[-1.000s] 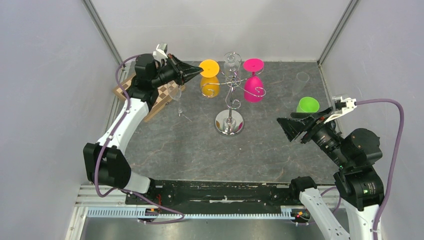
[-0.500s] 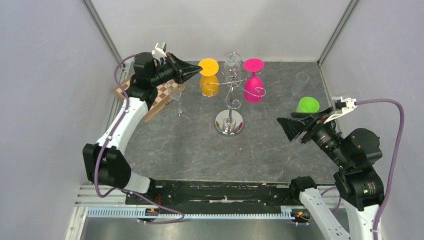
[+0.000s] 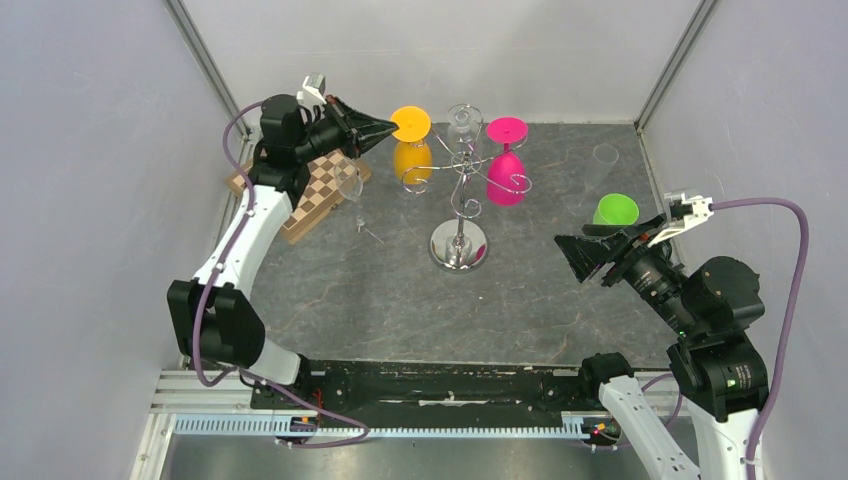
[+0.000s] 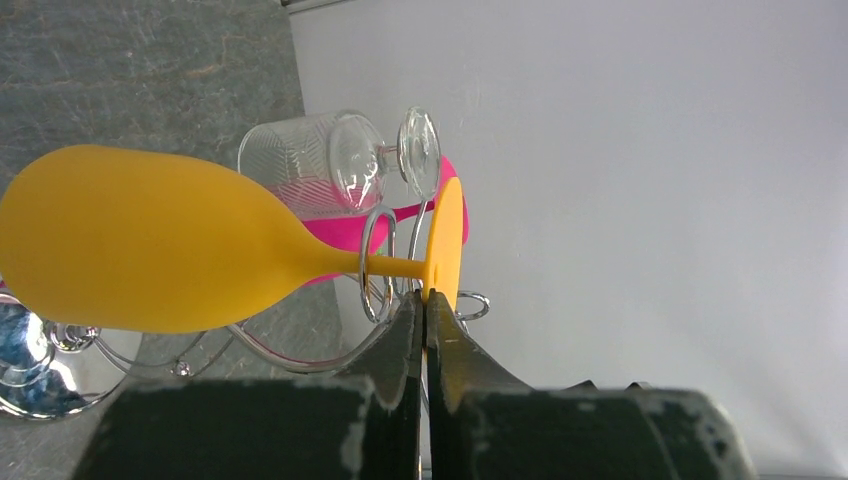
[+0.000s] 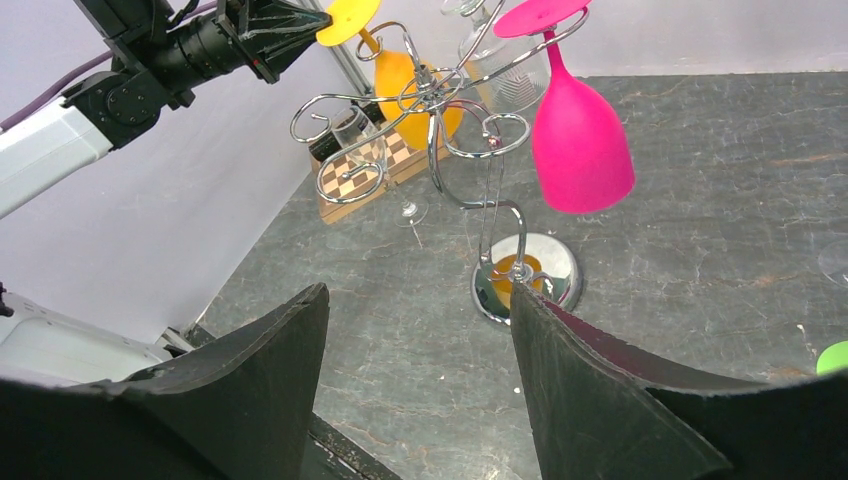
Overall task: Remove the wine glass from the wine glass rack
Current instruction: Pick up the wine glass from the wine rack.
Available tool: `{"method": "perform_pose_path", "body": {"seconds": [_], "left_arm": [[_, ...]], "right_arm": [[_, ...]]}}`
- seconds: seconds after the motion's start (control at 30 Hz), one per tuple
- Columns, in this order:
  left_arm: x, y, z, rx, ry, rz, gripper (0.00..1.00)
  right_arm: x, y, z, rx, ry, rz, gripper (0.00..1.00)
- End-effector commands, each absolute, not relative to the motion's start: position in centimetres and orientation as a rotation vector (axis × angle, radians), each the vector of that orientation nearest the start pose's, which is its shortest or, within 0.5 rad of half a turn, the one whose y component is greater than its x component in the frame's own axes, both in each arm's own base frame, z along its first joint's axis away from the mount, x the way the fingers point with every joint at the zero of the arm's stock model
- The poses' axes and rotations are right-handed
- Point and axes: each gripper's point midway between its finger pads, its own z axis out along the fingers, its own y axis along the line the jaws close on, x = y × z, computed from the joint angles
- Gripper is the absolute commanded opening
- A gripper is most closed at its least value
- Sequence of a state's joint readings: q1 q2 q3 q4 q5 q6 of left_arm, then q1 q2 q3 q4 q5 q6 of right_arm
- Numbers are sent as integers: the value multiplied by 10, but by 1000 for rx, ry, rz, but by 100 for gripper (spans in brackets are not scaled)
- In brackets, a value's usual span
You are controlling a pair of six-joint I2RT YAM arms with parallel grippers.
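Note:
An orange wine glass (image 3: 412,160) hangs upside down on the chrome wine glass rack (image 3: 460,190), its stem still inside a wire loop (image 4: 375,262). My left gripper (image 3: 390,127) is shut on the rim of the glass's orange foot (image 4: 446,235), reaching in from the left. The left wrist view shows the orange bowl (image 4: 150,240) lying out to the left of my gripper (image 4: 426,300). My right gripper (image 3: 572,258) hovers open and holds nothing, right of the rack's round base (image 5: 527,275).
A pink glass (image 3: 507,178) and a clear glass (image 3: 463,122) also hang on the rack. A chessboard (image 3: 310,195) with a clear wine glass (image 3: 350,185) beside it lies at the left. A green cup (image 3: 615,210) and a clear tumbler (image 3: 605,153) stand at the right.
My left gripper has shifted slightly to the left, pulling the orange glass's foot and bowl with it. The right arm has not moved.

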State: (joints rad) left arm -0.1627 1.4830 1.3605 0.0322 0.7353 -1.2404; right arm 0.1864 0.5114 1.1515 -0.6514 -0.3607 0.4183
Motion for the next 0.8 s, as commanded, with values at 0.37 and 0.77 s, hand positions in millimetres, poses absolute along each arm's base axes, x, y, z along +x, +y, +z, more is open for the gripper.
{"method": "perform_pose_path", "body": {"seconds": [0.37,0.77], "left_arm": [[403,-225,409,-207,1845,-1711,2],[391,-246,409,-93,1883,-1748,2]], "right_arm": [[172,109,399,-109,1607,732,70],[171,110,399,-110,1607,738,70]]}}
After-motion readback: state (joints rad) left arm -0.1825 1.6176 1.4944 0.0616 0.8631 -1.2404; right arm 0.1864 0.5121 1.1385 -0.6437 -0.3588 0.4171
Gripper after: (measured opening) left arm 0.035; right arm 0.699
